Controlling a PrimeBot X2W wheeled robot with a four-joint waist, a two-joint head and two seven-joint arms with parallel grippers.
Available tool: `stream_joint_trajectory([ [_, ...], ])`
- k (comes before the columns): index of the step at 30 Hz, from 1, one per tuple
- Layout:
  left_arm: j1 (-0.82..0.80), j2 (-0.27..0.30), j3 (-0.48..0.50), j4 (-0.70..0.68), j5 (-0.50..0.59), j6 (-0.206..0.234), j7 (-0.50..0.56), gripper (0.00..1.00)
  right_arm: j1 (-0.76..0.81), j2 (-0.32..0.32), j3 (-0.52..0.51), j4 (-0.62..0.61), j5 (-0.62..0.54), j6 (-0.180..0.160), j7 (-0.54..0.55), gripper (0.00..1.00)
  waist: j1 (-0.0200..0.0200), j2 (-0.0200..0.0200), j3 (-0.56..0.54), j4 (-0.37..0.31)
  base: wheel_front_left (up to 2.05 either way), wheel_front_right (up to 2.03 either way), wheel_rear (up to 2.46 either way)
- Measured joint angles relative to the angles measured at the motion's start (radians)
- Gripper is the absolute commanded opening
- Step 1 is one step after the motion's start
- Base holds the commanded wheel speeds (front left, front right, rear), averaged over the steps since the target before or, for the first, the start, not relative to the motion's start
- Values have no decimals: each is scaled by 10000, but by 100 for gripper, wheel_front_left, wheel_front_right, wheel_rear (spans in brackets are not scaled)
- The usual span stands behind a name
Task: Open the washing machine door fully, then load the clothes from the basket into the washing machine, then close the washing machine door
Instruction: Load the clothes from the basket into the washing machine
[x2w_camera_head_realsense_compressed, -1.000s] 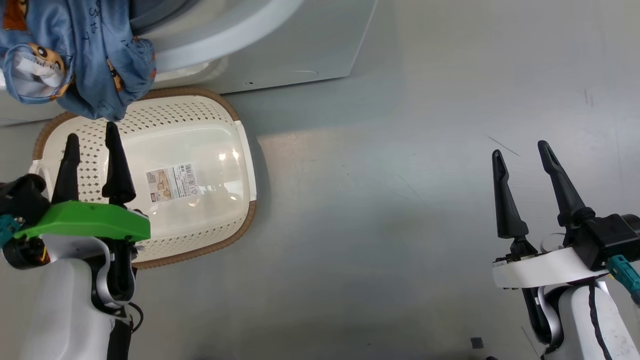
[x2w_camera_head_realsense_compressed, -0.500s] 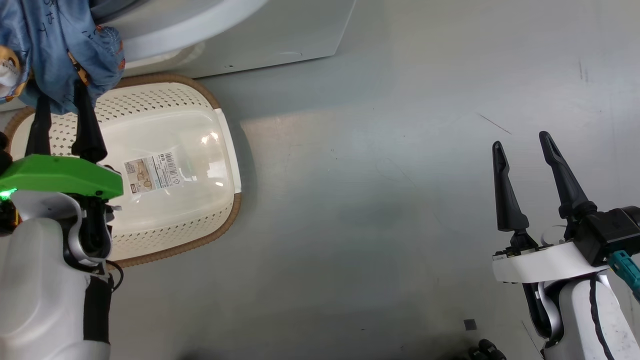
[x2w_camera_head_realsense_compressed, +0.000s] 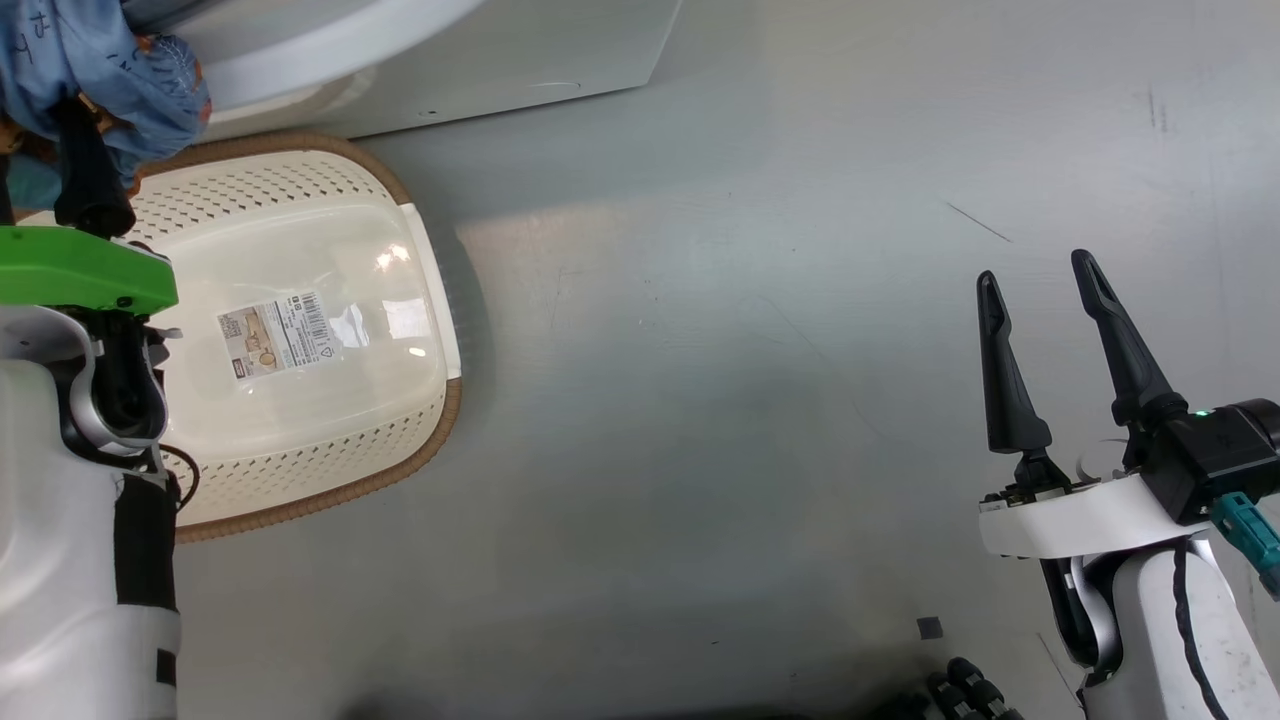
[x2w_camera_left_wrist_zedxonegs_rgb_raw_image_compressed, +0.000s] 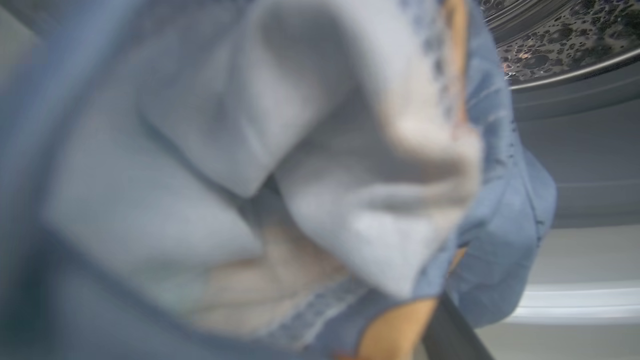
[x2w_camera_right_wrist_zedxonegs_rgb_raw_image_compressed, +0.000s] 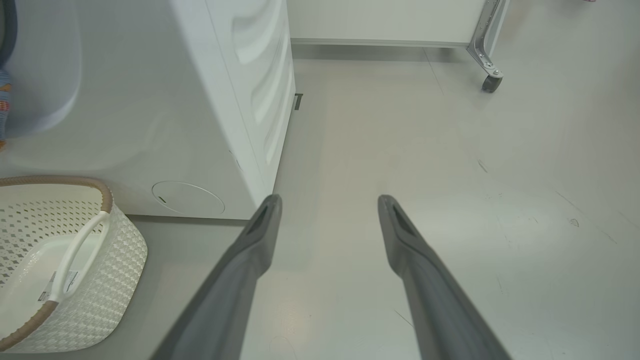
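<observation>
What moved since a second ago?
The left gripper went forward, from over the basket up to the blue clothes hanging at the washing machine, its jaws open. The camera swung too. The right gripper and basket stayed put.

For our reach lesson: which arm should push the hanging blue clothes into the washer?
Left, probably: left gripper is against the clothes at the washing machine; right gripper hangs open over the floor.
</observation>
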Motion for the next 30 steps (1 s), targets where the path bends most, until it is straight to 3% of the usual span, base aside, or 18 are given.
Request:
stream_joint_trajectory([
  [1,-34,0,8,81,0,17,-69,91,0,4,0,0,0,-2,0,100,0,0,11,-8,0,0,0],
  [2,-56,0,13,150,2,21,-140,60,0,4,0,0,-2,-2,0,100,0,0,21,-17,0,0,0],
  [5,-108,4,13,268,10,25,-301,0,0,4,0,0,-6,-2,0,100,0,0,48,-43,0,0,0],
  [17,-217,-320,238,345,-293,-6,-876,0,-19,33,-33,77,36,-4,0,100,0,0,-66,65,0,0,0],
  [30,-5,-107,259,-1427,-150,-36,-1172,0,-101,61,322,343,226,-2,0,100,0,0,-426,170,0,0,0],
])
